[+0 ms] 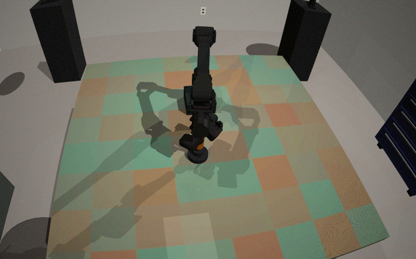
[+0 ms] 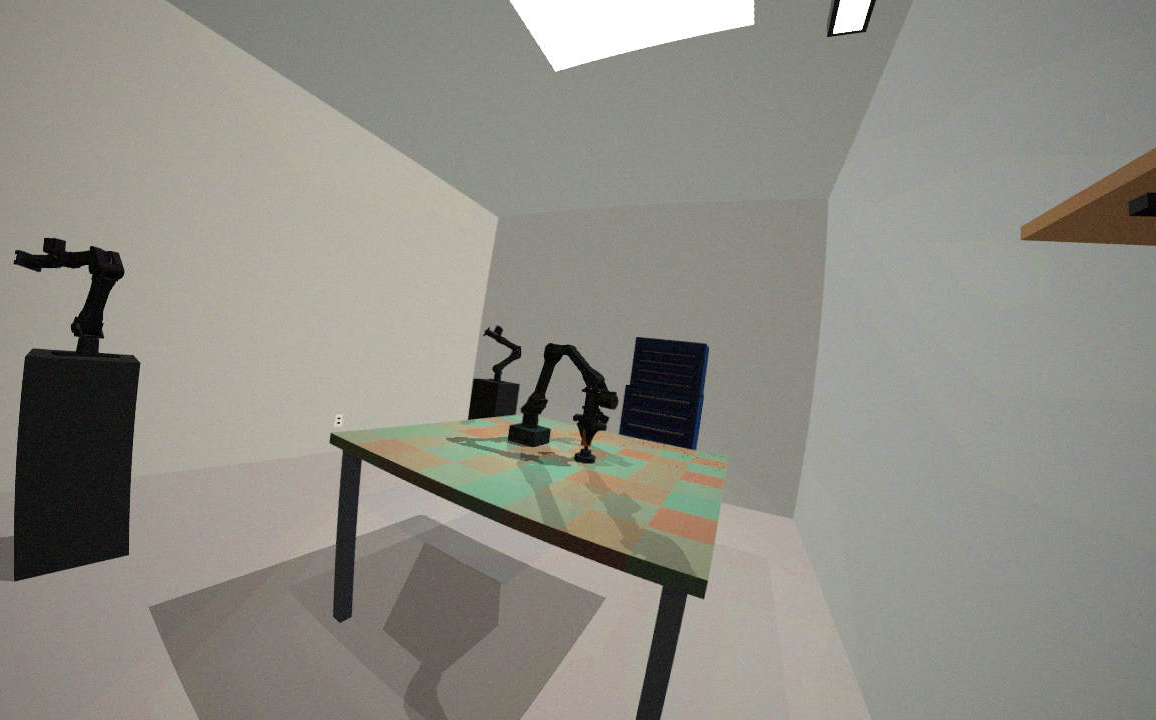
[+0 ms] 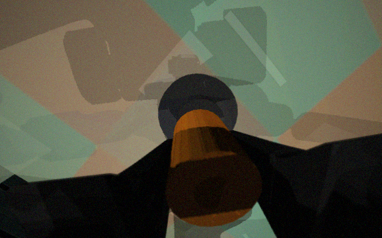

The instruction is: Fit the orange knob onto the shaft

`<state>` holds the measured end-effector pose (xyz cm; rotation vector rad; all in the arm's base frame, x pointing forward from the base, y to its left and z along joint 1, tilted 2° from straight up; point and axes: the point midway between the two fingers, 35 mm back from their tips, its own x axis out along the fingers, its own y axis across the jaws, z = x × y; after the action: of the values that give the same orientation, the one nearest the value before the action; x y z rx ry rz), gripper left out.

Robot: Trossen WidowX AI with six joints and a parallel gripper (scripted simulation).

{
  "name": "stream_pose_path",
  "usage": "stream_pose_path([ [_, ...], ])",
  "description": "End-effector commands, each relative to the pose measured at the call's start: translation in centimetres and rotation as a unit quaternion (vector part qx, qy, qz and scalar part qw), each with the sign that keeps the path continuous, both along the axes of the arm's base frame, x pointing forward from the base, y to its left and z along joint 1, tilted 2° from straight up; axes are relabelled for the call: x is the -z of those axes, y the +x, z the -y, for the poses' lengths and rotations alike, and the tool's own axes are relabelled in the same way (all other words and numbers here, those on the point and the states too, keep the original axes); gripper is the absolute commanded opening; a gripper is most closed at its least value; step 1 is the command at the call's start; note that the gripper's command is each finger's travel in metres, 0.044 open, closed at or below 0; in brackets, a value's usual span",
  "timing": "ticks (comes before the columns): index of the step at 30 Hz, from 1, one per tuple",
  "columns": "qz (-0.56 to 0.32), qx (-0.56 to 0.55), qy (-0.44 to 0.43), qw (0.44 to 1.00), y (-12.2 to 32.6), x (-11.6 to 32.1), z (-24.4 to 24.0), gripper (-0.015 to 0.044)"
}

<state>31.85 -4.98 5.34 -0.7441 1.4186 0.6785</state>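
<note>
The orange knob (image 1: 199, 145) (image 3: 207, 155) is upright between the fingers of my gripper (image 1: 200, 141) (image 3: 201, 140), which is shut on it. The knob stands over the dark round pedestal (image 1: 198, 158) (image 2: 584, 458) (image 3: 197, 84), which shows as a dark disc beyond the knob's lower end in the wrist view. The shaft is hidden, and so is the knob's hole. I cannot tell how far down the shaft the knob sits. In the exterior view the gripper and knob are small and dark just above the pedestal.
The table (image 1: 219, 218) (image 2: 475, 483) has a patchwork top crossed by shadows of the arm. The arm's base (image 1: 188, 99) (image 2: 528, 436) stands behind the pedestal. Dark stands (image 1: 58, 41) (image 1: 306, 38) and a blue drawer cabinet (image 1: 409, 128) (image 2: 664, 385) stand off the table.
</note>
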Motion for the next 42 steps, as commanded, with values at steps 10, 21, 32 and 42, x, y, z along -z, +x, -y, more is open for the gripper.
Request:
stream_pose_path([
  [10, 0.004, -0.012, 0.0, 1.0, 0.81, -0.01, 0.1, 0.0],
  [21, 0.004, -0.012, 0.0, 1.0, 0.75, 0.08, 0.1, 0.0],
  [32, 0.002, -0.074, -0.003, 0.997, 0.42, -0.36, 0.04, 0.0],
  [42, 0.001, -0.116, -0.005, 0.993, -0.18, -0.22, -0.02, 0.0],
])
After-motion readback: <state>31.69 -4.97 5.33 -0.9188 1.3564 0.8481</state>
